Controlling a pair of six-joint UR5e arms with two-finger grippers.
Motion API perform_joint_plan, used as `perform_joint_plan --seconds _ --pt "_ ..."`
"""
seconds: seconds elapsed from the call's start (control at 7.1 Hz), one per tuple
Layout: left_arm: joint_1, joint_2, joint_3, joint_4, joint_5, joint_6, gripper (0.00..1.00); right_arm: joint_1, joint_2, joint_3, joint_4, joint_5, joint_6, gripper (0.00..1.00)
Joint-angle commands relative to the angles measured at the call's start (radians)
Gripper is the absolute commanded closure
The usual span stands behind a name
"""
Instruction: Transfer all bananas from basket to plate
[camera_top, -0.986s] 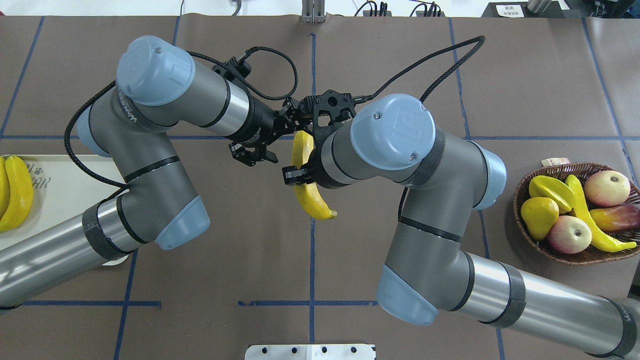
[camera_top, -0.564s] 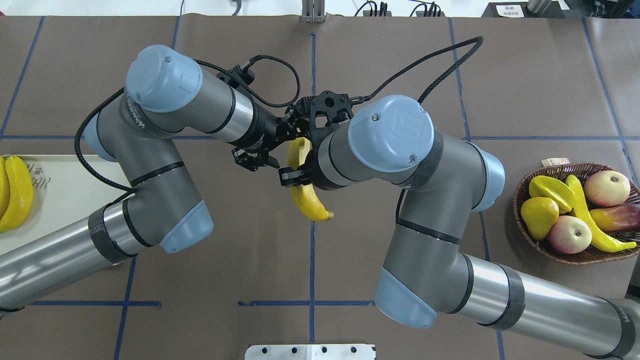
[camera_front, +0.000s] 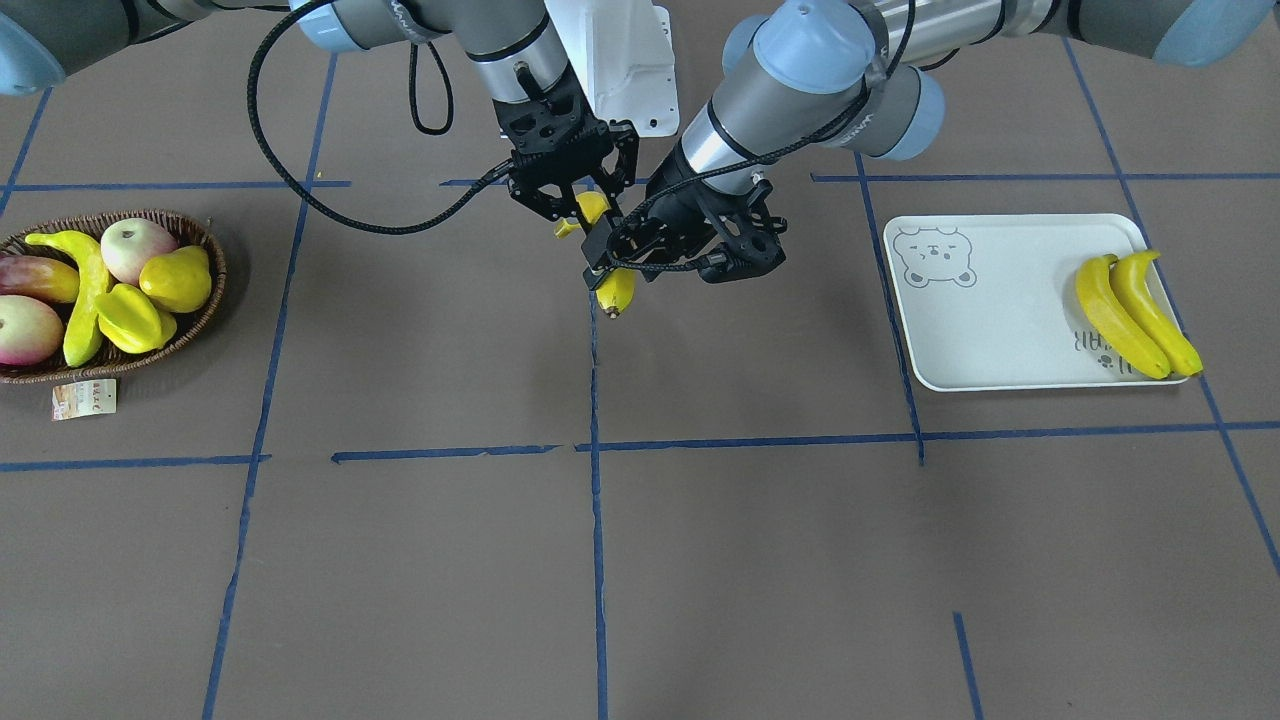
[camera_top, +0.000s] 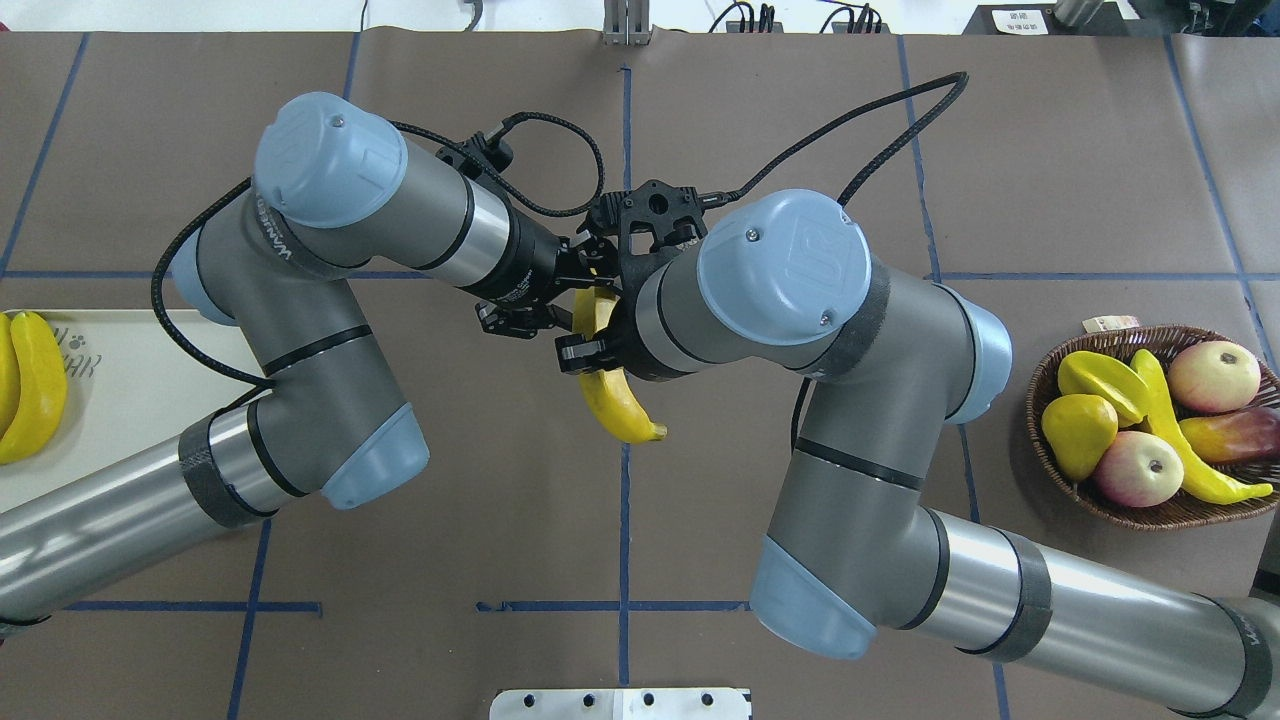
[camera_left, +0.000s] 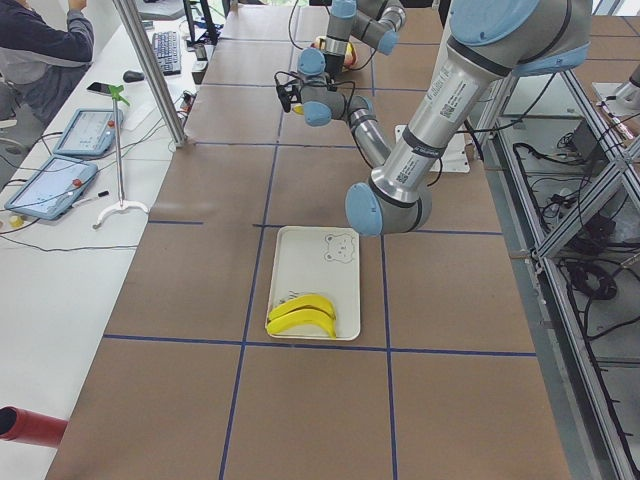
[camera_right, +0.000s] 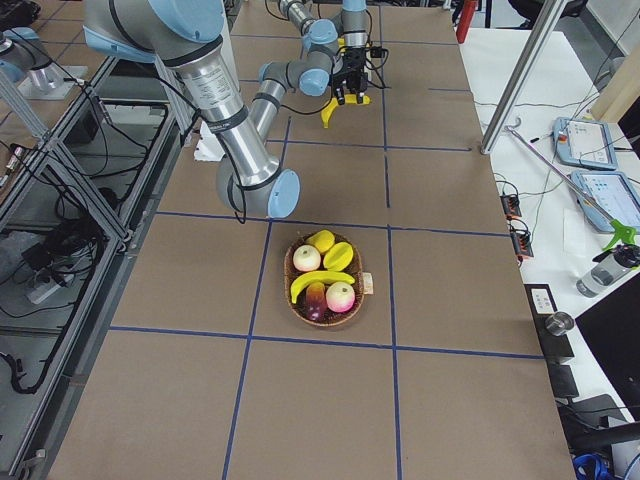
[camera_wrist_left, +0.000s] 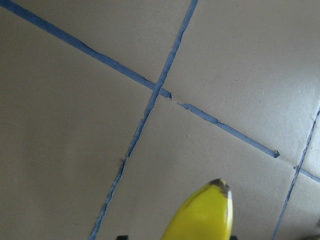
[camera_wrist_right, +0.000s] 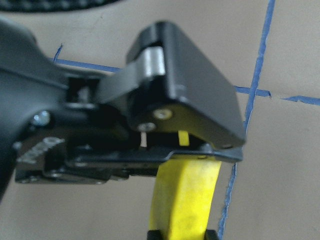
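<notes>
Hand-over above the middle of the desk (camera_front: 700, 550). My right gripper (camera_front: 580, 208) pinches one banana (camera_top: 615, 400) around its middle. The banana hangs clear of the desk, its long axis close to level and its dark tip pointing toward the front camera. My left gripper (camera_front: 612, 255) meets the same banana just beside the right gripper's hold, reaching in from the side so that its fingers (camera_wrist_right: 190, 85) lie across the long axis. The left wrist view shows the tip projecting beyond them, but I cannot tell whether they press on the fruit or stand a little spread. The relation governing the coming move is this: the plate (camera_front: 1000, 320) lies well apart on the left gripper's outer side, away from the right gripper. It carries two bananas (camera_front: 1115, 315) side by side at its end farthest from both grippers, so my left arm is the nearer one for delivery. I judge that the right gripper should let go only once the left one holds firmly. The basket (camera_top: 1160, 517), well apart on the right gripper's outer side, holds a fourth banana (camera_top: 1180, 440) among other fruit.
</notes>
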Motion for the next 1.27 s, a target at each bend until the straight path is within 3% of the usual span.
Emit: perform_joint_plan --seconds 0.0,0.14,0.28,0.99,1.13 --pt "0.005 0.001 -0.008 -0.006 -0.002 0.004 1.0 0.0 0.0 -0.002 0.008 0.001 0.0 0.73" --pt "0.005 0.003 -0.012 -0.006 -0.002 0.006 1.0 0.0 -0.001 -0.002 0.011 0.001 0.0 0.24" --pt "0.004 0.007 -0.012 -0.006 -0.002 0.007 1.0 0.002 -0.001 -0.002 0.013 0.001 0.0 0.01" --pt "-0.042 0.032 -0.014 0.004 -0.012 0.018 1.0 0.015 -0.044 0.071 0.0 0.014 -0.005 0.0" --pt "-0.097 0.07 -0.016 0.003 -0.084 0.019 1.0 0.052 -0.084 0.104 0.0 0.077 -0.005 0.0"
